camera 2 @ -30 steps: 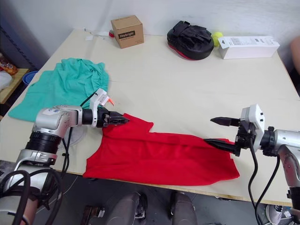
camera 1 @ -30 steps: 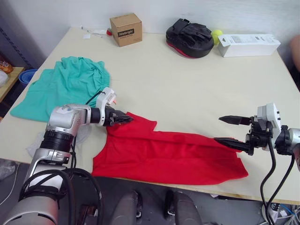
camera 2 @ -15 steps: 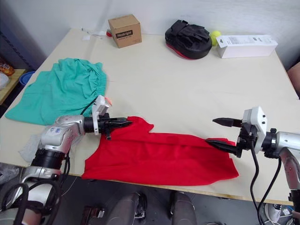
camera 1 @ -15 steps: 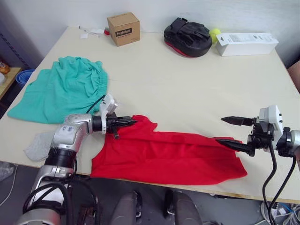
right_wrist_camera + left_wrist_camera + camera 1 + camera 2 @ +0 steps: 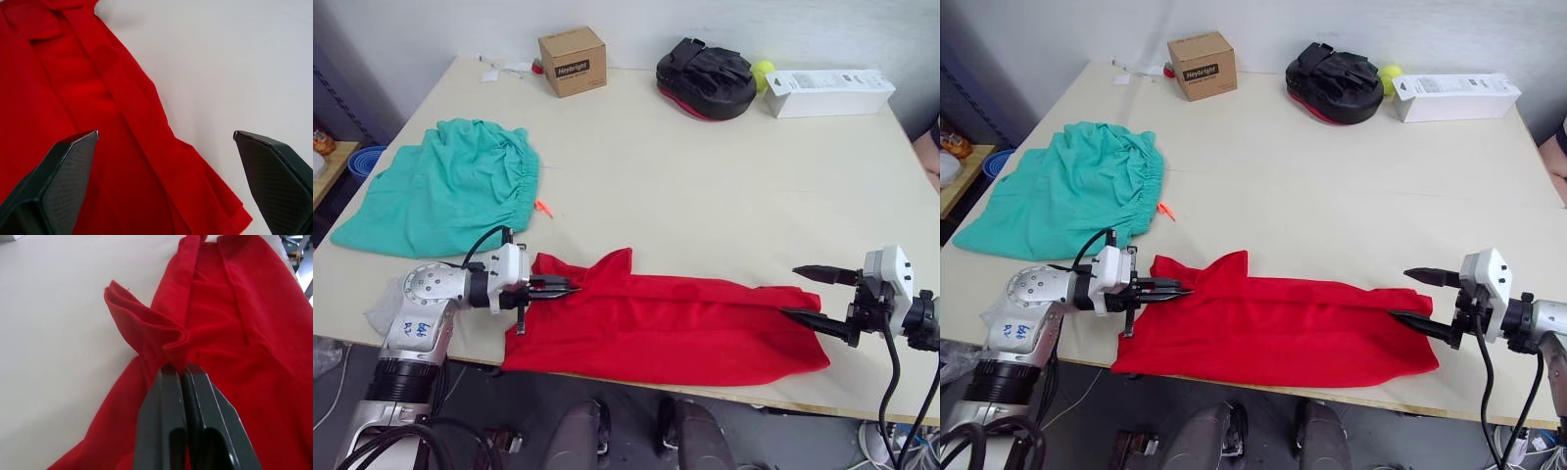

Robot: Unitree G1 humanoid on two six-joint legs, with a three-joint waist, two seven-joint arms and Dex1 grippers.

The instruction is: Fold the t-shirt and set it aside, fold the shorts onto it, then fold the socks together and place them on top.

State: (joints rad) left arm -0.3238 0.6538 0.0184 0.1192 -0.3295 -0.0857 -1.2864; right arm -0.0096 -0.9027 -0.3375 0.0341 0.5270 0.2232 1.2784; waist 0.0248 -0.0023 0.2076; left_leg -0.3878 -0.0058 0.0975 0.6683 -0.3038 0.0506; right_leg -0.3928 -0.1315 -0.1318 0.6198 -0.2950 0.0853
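Note:
The red t-shirt (image 5: 675,328) lies in a long flattened band along the table's front edge. My left gripper (image 5: 566,288) is shut on a bunched fold at the shirt's left end, and the left wrist view shows the cloth pinched between the tips of that gripper (image 5: 183,368). At the shirt's right end my right gripper (image 5: 790,292) stands open, its fingers spread over the hem (image 5: 195,186) with nothing held. The teal-green shorts (image 5: 440,186) lie spread at the far left. A grey sock (image 5: 380,308) peeks out beside my left arm, mostly hidden.
Along the table's back edge stand a cardboard box (image 5: 573,61), a black bag (image 5: 707,78), a yellow-green ball (image 5: 764,70) and a long white box (image 5: 829,93). The shorts' orange drawstring tip (image 5: 542,207) lies on the bare tabletop. A blue bowl (image 5: 360,160) sits off the table's left side.
My left gripper has moved toward the front and closed on the shirt's left end. My right gripper has drifted slightly right, still open.

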